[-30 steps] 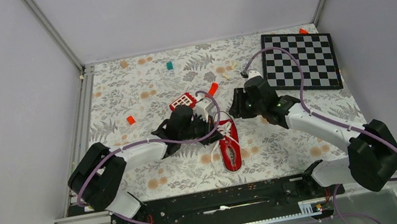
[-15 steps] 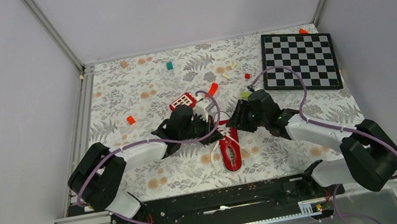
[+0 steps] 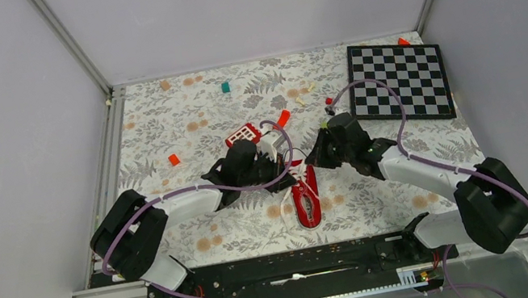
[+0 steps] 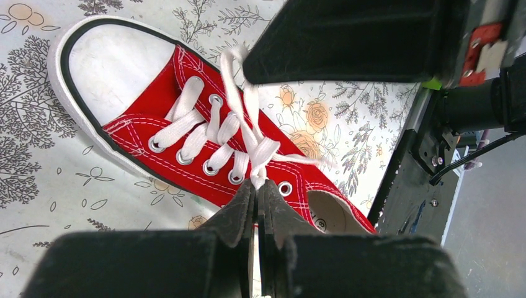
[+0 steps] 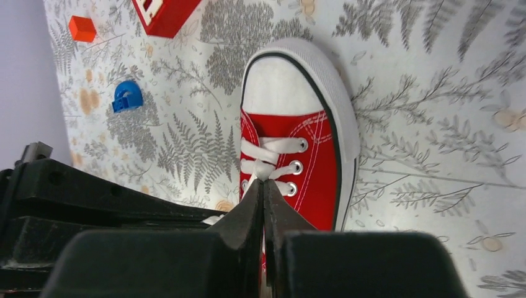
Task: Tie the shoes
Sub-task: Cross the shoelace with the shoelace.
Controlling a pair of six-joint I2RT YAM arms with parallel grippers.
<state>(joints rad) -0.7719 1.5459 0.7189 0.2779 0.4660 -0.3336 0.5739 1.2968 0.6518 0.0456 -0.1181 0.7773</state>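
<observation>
The shoe (image 3: 305,196) is a small red canvas sneaker with a white toe cap, lying between my two arms with its toe toward the far side. In the left wrist view its white laces (image 4: 248,133) run up from the eyelets to my left gripper (image 4: 257,185), which is shut on a lace strand. My right gripper (image 5: 263,184) is shut on the lace bundle just above the shoe's tongue (image 5: 282,162). From above, the left gripper (image 3: 283,166) and the right gripper (image 3: 312,158) meet over the shoe's laced part.
A chessboard (image 3: 399,80) lies at the back right. A red block with white squares (image 3: 242,134) and a curved red-orange piece (image 3: 282,119) sit just behind the left gripper. A small red cube (image 3: 174,159), a teal block (image 3: 225,87) and a blue piece (image 5: 127,97) lie scattered.
My right gripper has moved down a little and has gone from open to shut on the lace. The left arm and the shoe have stayed put.
</observation>
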